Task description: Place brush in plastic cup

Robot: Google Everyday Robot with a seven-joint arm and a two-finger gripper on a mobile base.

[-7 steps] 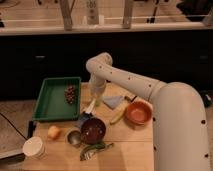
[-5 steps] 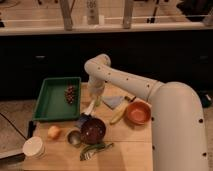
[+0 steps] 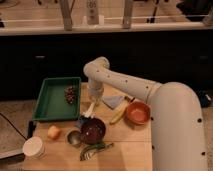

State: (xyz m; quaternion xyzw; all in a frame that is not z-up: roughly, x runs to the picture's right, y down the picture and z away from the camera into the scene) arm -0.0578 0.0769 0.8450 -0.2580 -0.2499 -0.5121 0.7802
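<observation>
At the bench's [image 3: 125,152] front left corner: a white cylindrical cup [image 3: 34,147], no part of the job. Behind it, a green tray [image 3: 50,107], with a dark bunch of grapes [image 3: 70,94] inside near the right wall. Just off the tray's front right corner, on bare wood: an orange fruit [image 3: 53,131], then a small shiny metal cup [image 3: 74,137].

Next rightward, the target: the plastic cup [image 3: 81,121], dull blue-grey, set close between the tray's corner and the dark maroon bowl [image 3: 93,131], seemingly touching the bowl's left rim.

Above it and a shade to the right: the brush [image 3: 89,110], white handle slanting from upper right down to lower left. Long axis steep rather than flat, aimed at the cup. Lower end at the cup's mouth or just over it; hard to say whether inside yet.

At the handle's upper end: the gripper [image 3: 94,100], hanging from the white arm [image 3: 130,85] beside the tray's right wall. Jaws: clamped on the handle.

Judging from this, little way to go: down and slightly leftward, along the handle's own line. Main risk: the tip catching the maroon bowl's rim or the cup's edge and tipping the cup.

In front of the bowl: a green-handled fork [image 3: 95,149]. Further right, all away from the drop: a blue-grey cloth [image 3: 114,102], a banana [image 3: 118,115], an orange bowl [image 3: 137,112].
</observation>
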